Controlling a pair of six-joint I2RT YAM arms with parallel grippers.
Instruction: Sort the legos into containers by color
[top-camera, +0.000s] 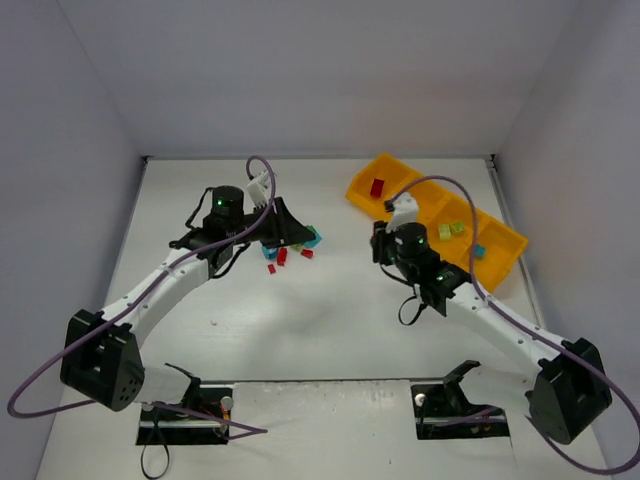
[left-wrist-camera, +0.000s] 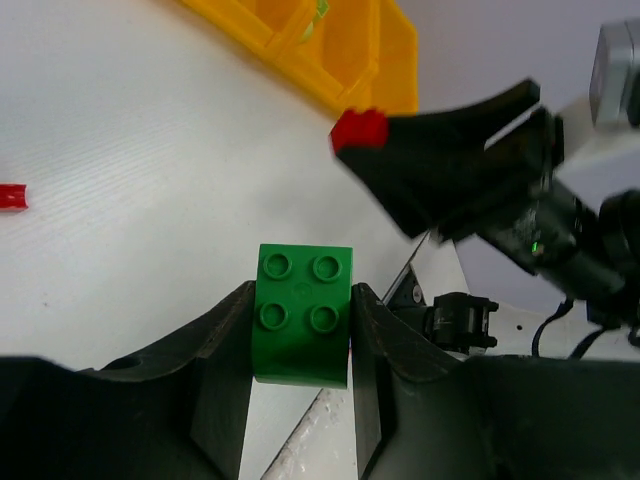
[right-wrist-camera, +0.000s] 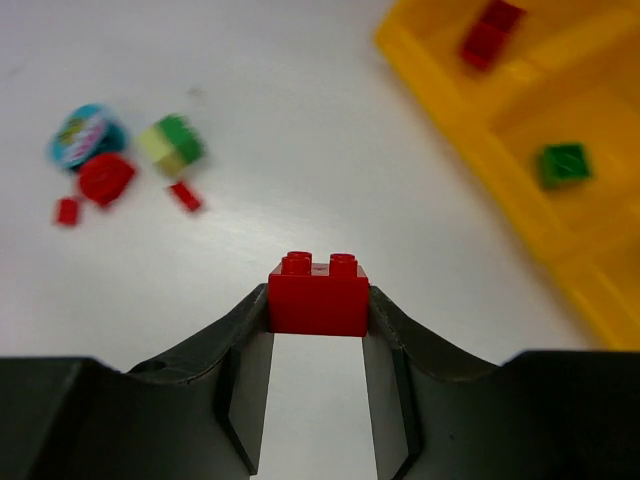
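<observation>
My left gripper (left-wrist-camera: 303, 300) is shut on a dark green lego (left-wrist-camera: 303, 325), studs facing the camera, above the white table. It hovers by the loose pile (top-camera: 290, 250) of red, teal and green legos. My right gripper (right-wrist-camera: 318, 300) is shut on a red lego (right-wrist-camera: 318, 295) between its fingertips; the left wrist view shows that red lego (left-wrist-camera: 358, 128) too. The orange-yellow tray (top-camera: 505, 265) lies at the right. One compartment holds a red lego (right-wrist-camera: 490, 30), the one beside it a green lego (right-wrist-camera: 562, 165). Farther along lie yellow-green legos (top-camera: 450, 230) and a teal lego (top-camera: 478, 251).
Loose on the table in the right wrist view are a teal piece (right-wrist-camera: 85, 135), a red piece (right-wrist-camera: 105, 178), a green and pale piece (right-wrist-camera: 172, 145) and small red bits (right-wrist-camera: 185, 195). White walls enclose the table on three sides. The two grippers are close together mid-table.
</observation>
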